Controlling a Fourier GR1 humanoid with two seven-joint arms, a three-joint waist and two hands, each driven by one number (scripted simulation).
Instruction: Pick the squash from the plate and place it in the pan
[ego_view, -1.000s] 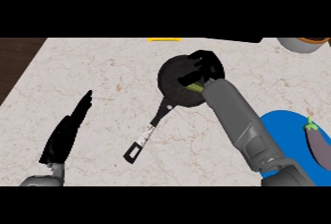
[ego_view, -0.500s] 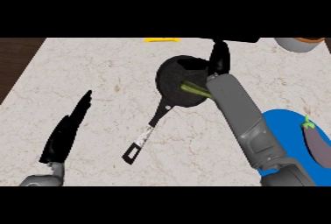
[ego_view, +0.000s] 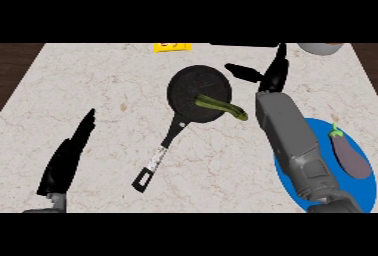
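squash (ego_view: 220, 106) in pan (ego_view: 193, 87), tip over its rim, right hand (ego_view: 272, 75) beside it, fingers (ego_view: 279, 60) straight, empty

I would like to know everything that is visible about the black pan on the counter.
The pan is round, black and shallow, with a dull look. It rests flat on the pale marbled counter, near the middle. Its long thin handle points to the lower left, with a light grey stretch before a black end. A green squash lies in it, one end sticking out over the right rim. The open right hand is beside the upper right rim and does not hold the pan.
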